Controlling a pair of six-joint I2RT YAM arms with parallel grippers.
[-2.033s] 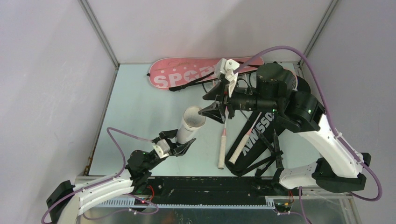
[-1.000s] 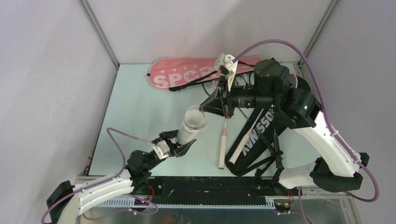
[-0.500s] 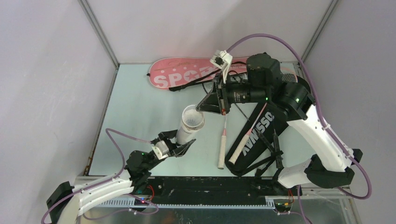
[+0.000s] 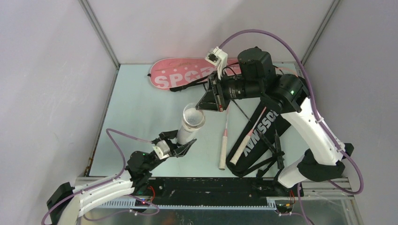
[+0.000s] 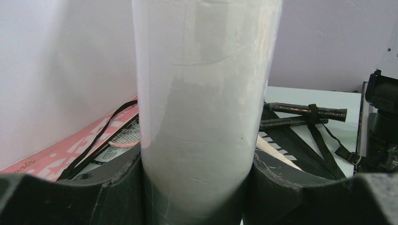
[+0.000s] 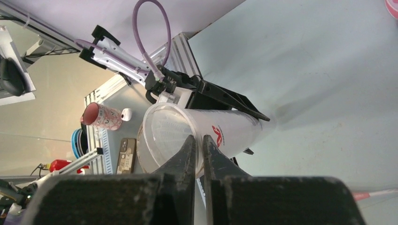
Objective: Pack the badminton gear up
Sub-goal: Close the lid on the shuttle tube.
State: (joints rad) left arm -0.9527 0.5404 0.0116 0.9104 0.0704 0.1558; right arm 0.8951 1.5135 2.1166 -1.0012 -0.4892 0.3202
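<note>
Top external view, centre frame: long translucent tube (image 4: 187, 132), left gripper (image 4: 177, 143) clamping its lower end, both fingers bearing on wall. Long axis leaning lower left to upper right, open mouth pointing up toward right gripper (image 4: 200, 107). Right fingers (image 6: 184, 159) pressing together at mouth rim; whether pinching rim, unclear. Step judged: working clear lid at tube's mouth. Next move calling for steady tube. Pink bag (image 4: 174, 75) lying upper centre.

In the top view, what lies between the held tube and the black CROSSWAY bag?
One racket handle lies in the gap between the tube and the black bag; a second handle lies at the bag's edge. The top view shows both.
</note>
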